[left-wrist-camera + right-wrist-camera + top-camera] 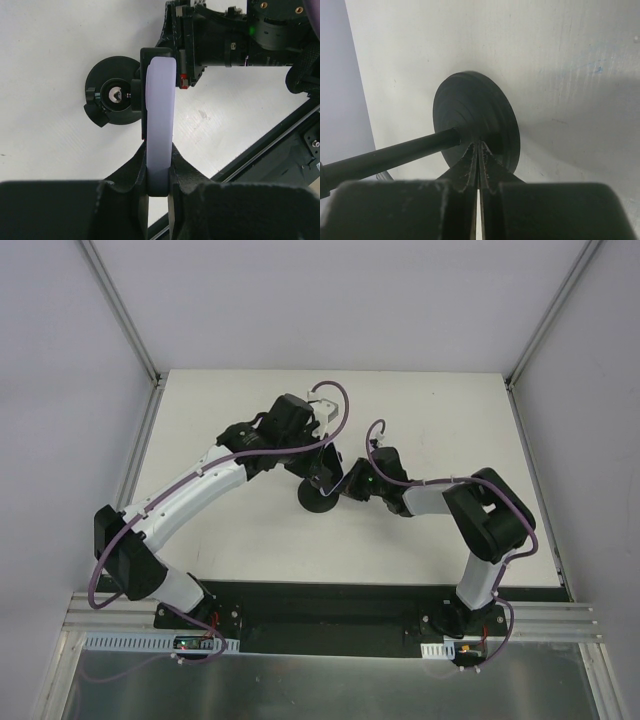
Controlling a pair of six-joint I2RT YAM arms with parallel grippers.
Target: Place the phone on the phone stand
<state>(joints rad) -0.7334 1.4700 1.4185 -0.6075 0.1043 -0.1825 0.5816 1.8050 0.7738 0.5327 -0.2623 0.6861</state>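
Note:
In the left wrist view the phone (161,115) shows edge-on, with a pale rim and a black face, and my left gripper (160,155) is shut on its near end. The phone's far end lies close beside the clamp bracket (134,94) of the phone stand (107,75), which I see from above. I cannot tell whether the phone sits in the bracket. In the right wrist view my right gripper (479,146) is shut, and its tips rest on the stand's round disc base (470,107) beside the stem (385,156). From the top view both grippers meet at the stand (318,502).
The white table (240,540) is boxed in by pale walls and metal frame posts (125,320). A black mounting rail (280,145) runs along the near edge by the arm bases. The right wrist body (225,37) sits just to the right of the phone.

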